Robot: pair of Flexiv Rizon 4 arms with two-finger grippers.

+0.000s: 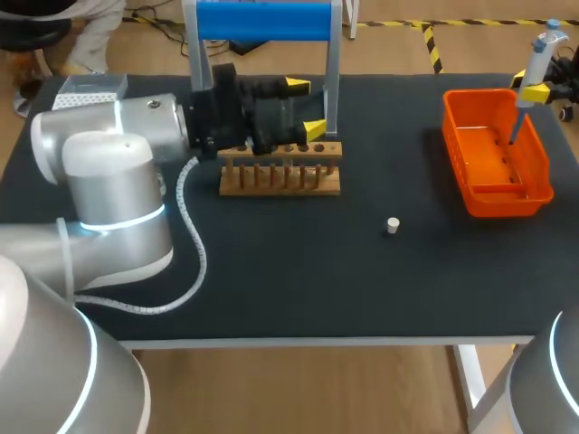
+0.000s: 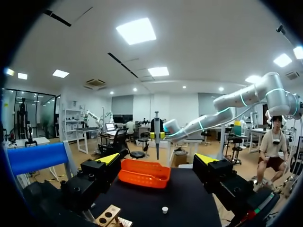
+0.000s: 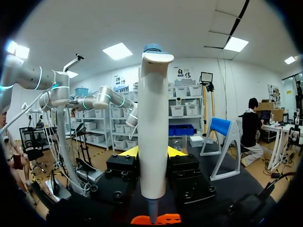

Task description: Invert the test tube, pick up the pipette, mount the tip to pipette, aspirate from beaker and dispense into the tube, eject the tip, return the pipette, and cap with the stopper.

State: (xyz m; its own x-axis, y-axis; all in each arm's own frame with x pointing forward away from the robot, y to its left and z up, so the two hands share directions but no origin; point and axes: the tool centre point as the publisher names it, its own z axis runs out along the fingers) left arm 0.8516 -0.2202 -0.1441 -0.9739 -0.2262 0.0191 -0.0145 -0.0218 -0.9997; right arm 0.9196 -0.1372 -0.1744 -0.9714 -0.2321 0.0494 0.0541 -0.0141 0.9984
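The right gripper (image 1: 536, 92) holds the pipette (image 1: 532, 63) upright, its lower end pointing straight down into the orange bin (image 1: 507, 201); the left gripper (image 1: 306, 108) stands wide open.

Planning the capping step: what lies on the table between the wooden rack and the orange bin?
Only the small white stopper, apart from both wooden rack and orange bin, on bare tabletop; the head view shows it.

Rack (image 1: 280, 174) partly behind left gripper (image 1: 306, 108)

Silver-grey arm links (image 1: 109, 163), glowing white joint rings (image 1: 127, 220), coiled white cable (image 1: 194, 262), black left tool (image 1: 306, 108) (yellow tips (image 1: 315, 129))
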